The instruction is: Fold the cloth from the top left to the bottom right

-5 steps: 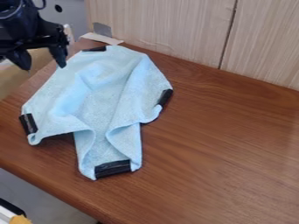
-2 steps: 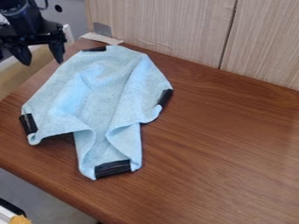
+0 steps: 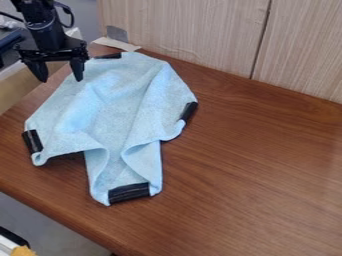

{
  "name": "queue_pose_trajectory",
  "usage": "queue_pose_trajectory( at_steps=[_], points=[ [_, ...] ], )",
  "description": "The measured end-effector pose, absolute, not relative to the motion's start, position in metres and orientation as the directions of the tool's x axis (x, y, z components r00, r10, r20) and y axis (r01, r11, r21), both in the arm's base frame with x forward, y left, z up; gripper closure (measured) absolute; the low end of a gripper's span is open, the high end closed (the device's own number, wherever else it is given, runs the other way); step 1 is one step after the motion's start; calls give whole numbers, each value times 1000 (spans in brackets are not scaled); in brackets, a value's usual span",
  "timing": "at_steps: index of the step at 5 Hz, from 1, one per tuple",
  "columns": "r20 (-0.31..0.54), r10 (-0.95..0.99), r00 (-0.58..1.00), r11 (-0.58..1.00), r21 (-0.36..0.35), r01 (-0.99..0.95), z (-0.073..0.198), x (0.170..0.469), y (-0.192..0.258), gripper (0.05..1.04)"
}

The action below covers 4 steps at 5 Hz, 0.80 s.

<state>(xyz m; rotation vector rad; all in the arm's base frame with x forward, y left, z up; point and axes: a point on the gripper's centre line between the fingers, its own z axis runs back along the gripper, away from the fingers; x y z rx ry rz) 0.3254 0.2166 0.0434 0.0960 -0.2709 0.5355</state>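
Camera view — fingers spread, the gripper [image 3: 61,80] hangs at the cloth's [image 3: 117,105] upper-left edge.

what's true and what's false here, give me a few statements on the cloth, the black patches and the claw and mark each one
1. The light blue cloth lies on the wooden table. True.
2. The claw has its two fingers apart. True.
3. The claw is at the lower right of the view. False: it is at the upper left.
4. The cloth is smooth, without a crease. False: it is rumpled, with creases.
5. A black patch marks the cloth's bottom end. True.
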Motion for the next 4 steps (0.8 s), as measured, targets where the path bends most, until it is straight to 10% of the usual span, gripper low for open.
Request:
queue_pose_trajectory(
  at_steps=[2,4],
  points=[
    [249,483,839,855,70,-513,27,334,219,133],
    [270,469,841,856,96,-508,25,339,213,698]
  ],
)
